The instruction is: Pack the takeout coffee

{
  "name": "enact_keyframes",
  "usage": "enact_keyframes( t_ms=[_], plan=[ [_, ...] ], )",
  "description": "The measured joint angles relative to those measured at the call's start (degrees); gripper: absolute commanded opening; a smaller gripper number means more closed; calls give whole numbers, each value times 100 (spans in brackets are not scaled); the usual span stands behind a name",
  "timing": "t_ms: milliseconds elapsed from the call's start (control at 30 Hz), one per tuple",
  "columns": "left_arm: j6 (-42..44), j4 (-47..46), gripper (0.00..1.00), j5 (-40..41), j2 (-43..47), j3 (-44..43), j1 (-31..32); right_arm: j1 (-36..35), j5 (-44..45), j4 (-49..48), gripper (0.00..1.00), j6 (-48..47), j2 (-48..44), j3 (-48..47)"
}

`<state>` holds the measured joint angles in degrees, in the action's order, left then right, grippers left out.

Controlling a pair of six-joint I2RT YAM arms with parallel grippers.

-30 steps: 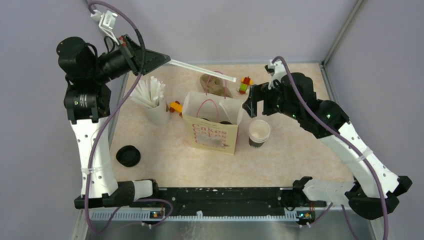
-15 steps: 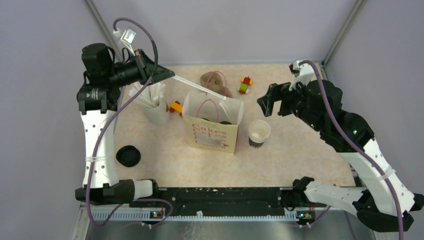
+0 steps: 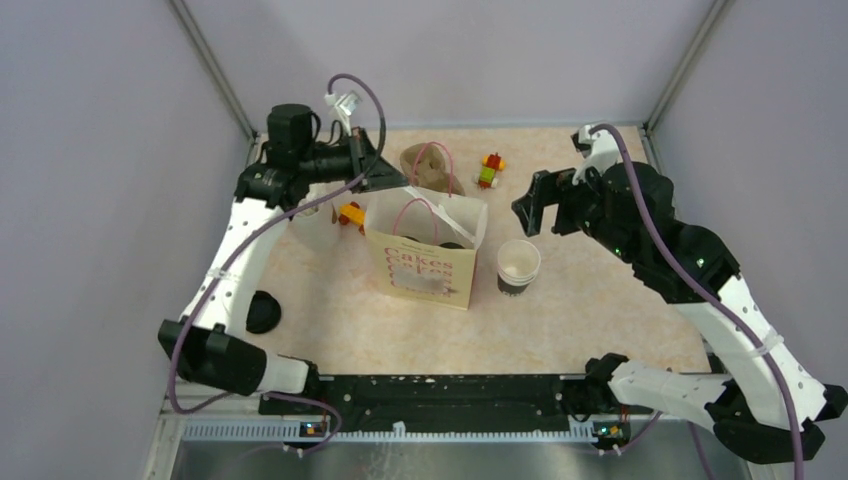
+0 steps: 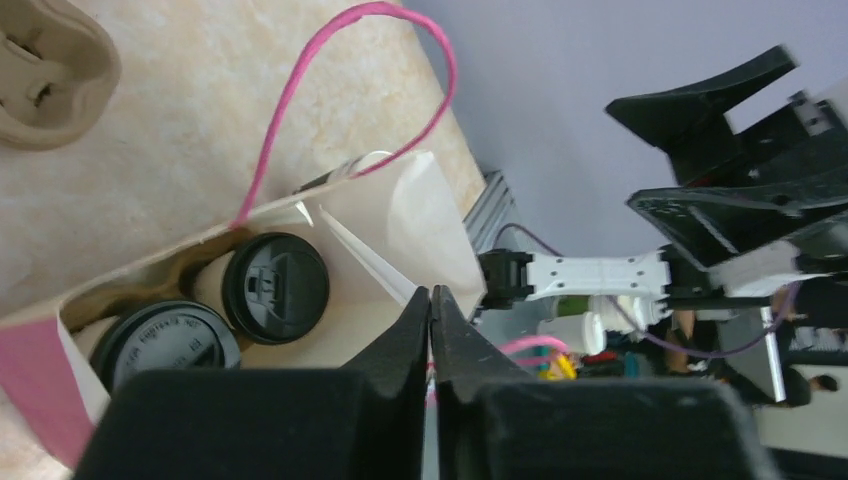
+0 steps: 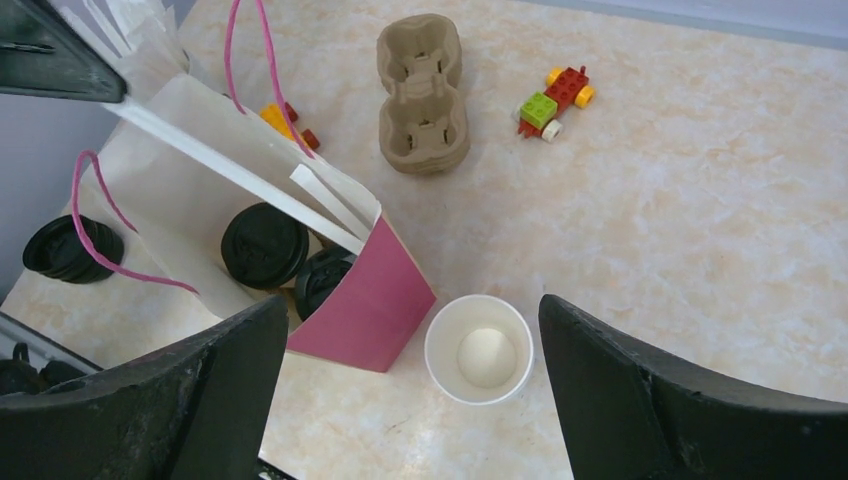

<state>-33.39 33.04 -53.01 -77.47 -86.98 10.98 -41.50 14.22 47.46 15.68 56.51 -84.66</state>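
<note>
Two lidded takeout coffee cups stand inside the pink paper bag, black lids up; the right wrist view shows them too. An open, empty paper cup stands on the table right of the bag. My left gripper is shut on a thin white stick, which slants down into the bag's mouth. My right gripper hangs open high above the open cup and the bag's corner, holding nothing.
A brown pulp cup tray lies behind the bag, with toy brick cars nearby. Black lids lie at the left, partly behind my left arm. A second white stick rests in the bag.
My left arm swung right and down, carrying the stick from above the bag until its end went into the bag's mouth. The right arm drew back to the right, then held still.
</note>
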Motion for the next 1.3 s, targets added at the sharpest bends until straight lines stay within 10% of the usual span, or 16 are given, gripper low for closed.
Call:
enact_keyframes(
  t_ms=[133,233,333,667,1067,1300],
  plan=[
    [166,142,63,271,-529,-153,317,0,11,17,94,66,55,79],
    [573,769,69,704,-909,-833,295,0,11,17,95,155,151,76],
    [997,1394,98,1113,-1196,-1818,258,0,7,107,97,284,289,50],
    [1233,1746,99,2087,-658,-3097,245,0,-184,337,99,514,538,-63],
    [619,-98,99,2588,2793,214,245,0,-160,-66,99,857,219,-411],
    [804,133,99,2677,3067,638,245,0,-267,-518,99,1270,-234,247]
  ],
)
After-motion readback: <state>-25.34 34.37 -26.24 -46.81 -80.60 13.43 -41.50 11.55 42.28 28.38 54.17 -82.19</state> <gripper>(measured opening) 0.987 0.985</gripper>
